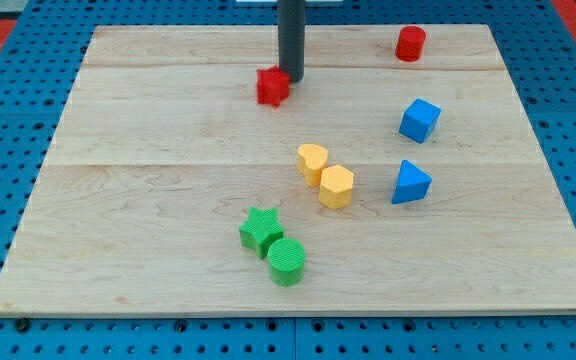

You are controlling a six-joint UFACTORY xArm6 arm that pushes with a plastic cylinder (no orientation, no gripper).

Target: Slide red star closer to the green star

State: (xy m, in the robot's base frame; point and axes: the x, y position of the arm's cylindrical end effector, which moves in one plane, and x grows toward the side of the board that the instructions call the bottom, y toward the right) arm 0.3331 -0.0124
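Note:
The red star (pixel 272 86) lies on the wooden board near the view's top, left of centre. My tip (pixel 291 77) touches its upper right side; the dark rod rises from there out of the view's top. The green star (pixel 260 230) lies well below, toward the view's bottom, a little left of the red star. A green cylinder (pixel 287 261) touches the green star's lower right.
A yellow heart-shaped block (pixel 312 162) and a yellow hexagonal block (pixel 336 186) sit together at the centre, right of the line between the two stars. A blue cube (pixel 420 120) and a blue triangular block (pixel 409 183) lie right. A red cylinder (pixel 410 43) stands top right.

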